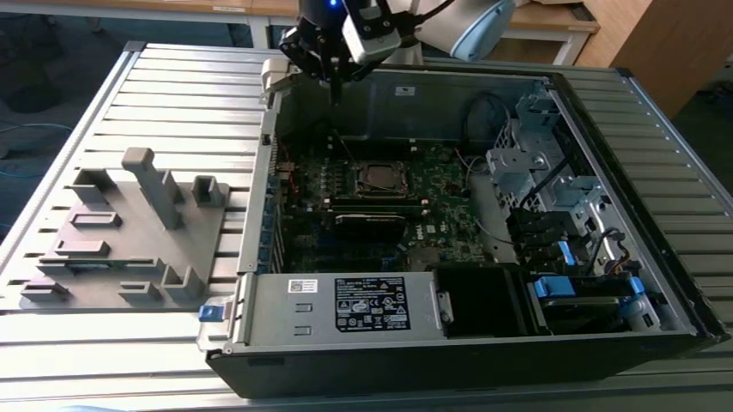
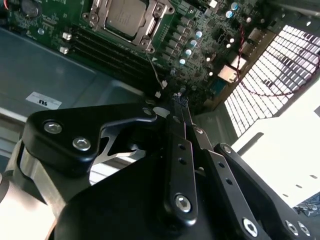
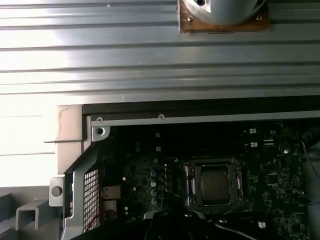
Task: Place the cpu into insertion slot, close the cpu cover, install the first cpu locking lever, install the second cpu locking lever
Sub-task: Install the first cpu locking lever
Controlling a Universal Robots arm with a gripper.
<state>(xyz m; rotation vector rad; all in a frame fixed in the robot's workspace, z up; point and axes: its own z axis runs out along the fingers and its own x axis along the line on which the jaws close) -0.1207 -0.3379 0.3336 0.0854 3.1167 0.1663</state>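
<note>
1. Ribbed metal table (image 1: 172, 94) holds the open computer case (image 1: 343, 343). The gripper (image 1: 336, 90) hangs over the case's rim, tips kinda hard to make out in the exterior view.
2. Second wrist view shows the jaws pinched together, holding nothing.
3. Mid-case, the dull-silver cpu (image 3: 216, 183) sits in the insertion slot (image 3: 186, 200), framed by the shiny cpu cover (image 2: 150, 25).

Little print here can be read. In the exterior view, a large black label (image 1: 370, 303) with white print sits on the grey metal housing (image 1: 275, 313) at the lower centre of the frame. A small white label (image 1: 302, 286) lies just to its left. A white sticker (image 1: 414, 89) stands on the case's far wall (image 1: 481, 99), upper centre. In the second wrist view, a white tag (image 2: 44, 100) with dark marks lies on grey sheet metal (image 2: 65, 70) beside the motherboard (image 2: 200, 45).
</note>
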